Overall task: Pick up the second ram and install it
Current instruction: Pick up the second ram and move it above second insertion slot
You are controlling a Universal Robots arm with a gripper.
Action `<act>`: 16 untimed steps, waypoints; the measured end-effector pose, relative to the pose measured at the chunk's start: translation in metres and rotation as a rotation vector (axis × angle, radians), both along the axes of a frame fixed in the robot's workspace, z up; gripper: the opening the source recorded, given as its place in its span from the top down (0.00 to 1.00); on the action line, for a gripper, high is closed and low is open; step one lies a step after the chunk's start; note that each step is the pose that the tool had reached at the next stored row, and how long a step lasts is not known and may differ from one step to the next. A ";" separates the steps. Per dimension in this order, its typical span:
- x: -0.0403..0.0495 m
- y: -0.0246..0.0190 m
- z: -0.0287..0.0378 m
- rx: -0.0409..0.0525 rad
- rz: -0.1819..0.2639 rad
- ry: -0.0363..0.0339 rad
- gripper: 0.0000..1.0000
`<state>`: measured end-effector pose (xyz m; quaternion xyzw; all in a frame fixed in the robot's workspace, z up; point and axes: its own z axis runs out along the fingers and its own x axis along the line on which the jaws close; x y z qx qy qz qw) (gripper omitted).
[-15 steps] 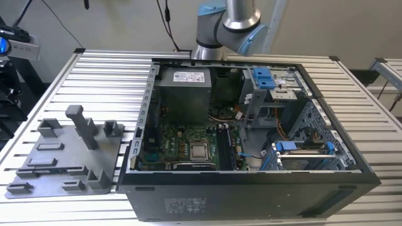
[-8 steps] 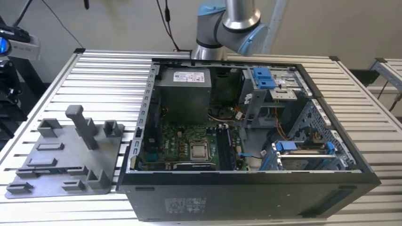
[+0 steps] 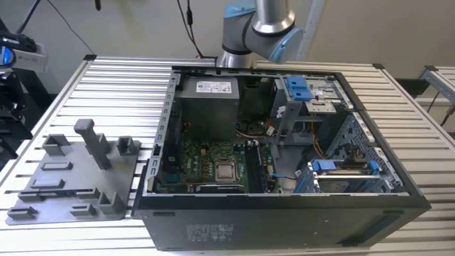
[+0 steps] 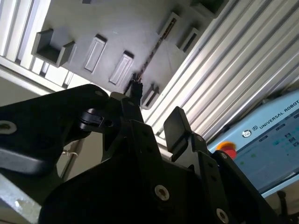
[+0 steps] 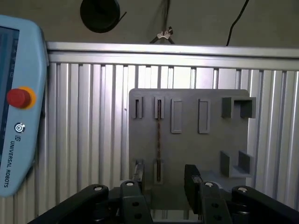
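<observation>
The second ram (image 5: 159, 140) stands on edge in the grey holder plate (image 5: 196, 149), a thin dark strip running between two slots. It appears again as a thin strip (image 4: 152, 53) on the plate (image 4: 131, 23) in the second wrist view. My gripper (image 5: 164, 179) hangs well above the plate, open, with nothing between its black fingers (image 5: 191, 179). In both wrist views the strip lines up close to one finger (image 4: 135, 91), apart from it. The exterior view has the plate (image 3: 71, 194) at its left.
An open black computer case (image 3: 284, 218) lies on the slatted aluminium table (image 3: 121, 90), its green motherboard (image 3: 213, 160) exposed. The arm's base and shoulder rise behind the case. A light blue teach pendant (image 5: 18, 112) with a red button lies near the plate.
</observation>
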<state>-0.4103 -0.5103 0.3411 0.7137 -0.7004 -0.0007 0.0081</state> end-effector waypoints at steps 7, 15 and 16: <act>0.0000 0.0002 -0.0079 0.0001 0.000 -0.0001 0.52; 0.0000 0.0002 -0.0161 0.0000 0.000 -0.0001 0.52; 0.0000 0.0002 -0.0171 0.0000 0.000 -0.0001 0.52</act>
